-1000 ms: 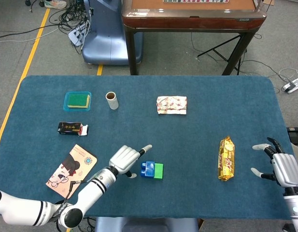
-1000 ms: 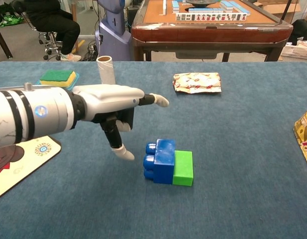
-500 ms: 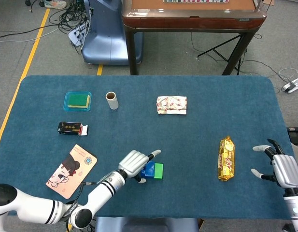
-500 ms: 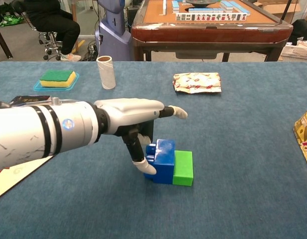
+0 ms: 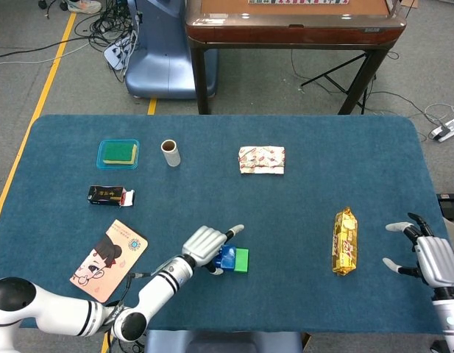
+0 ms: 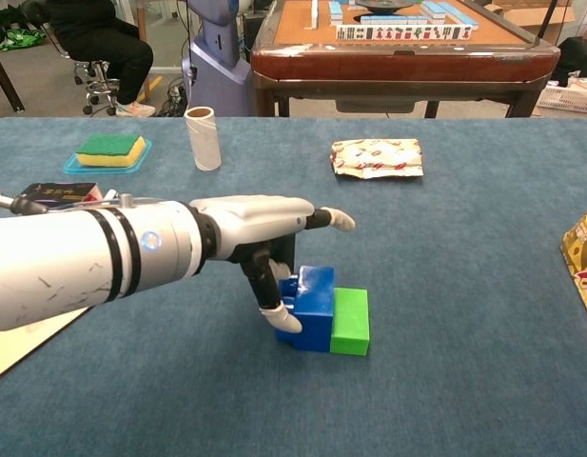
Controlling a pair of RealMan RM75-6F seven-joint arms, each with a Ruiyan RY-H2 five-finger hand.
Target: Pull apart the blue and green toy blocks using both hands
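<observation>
The blue block (image 5: 227, 257) and green block (image 5: 242, 260) lie joined on the blue table cloth, near the front middle, blue on the left. My left hand (image 5: 205, 245) hovers over the blue block (image 6: 315, 303) from the left. Its thumb tip (image 6: 279, 319) touches the block's near left face, one finger points out straight past the block's far side, and the others hang behind the block. The green block (image 6: 350, 321) is untouched. My right hand (image 5: 431, 258) rests far off at the table's right edge, fingers spread and holding nothing; only the head view shows it.
A yellow snack bar (image 5: 345, 240) lies between the blocks and my right hand. Further back are a red-and-white packet (image 5: 261, 159), a paper roll (image 5: 170, 153), a sponge in a tray (image 5: 118, 154) and a black box (image 5: 109, 195). A picture booklet (image 5: 109, 259) lies front left.
My left hand moved right, from beside the blocks to over the blue block, and its thumb now touches it. The blocks and my right hand have not moved.
</observation>
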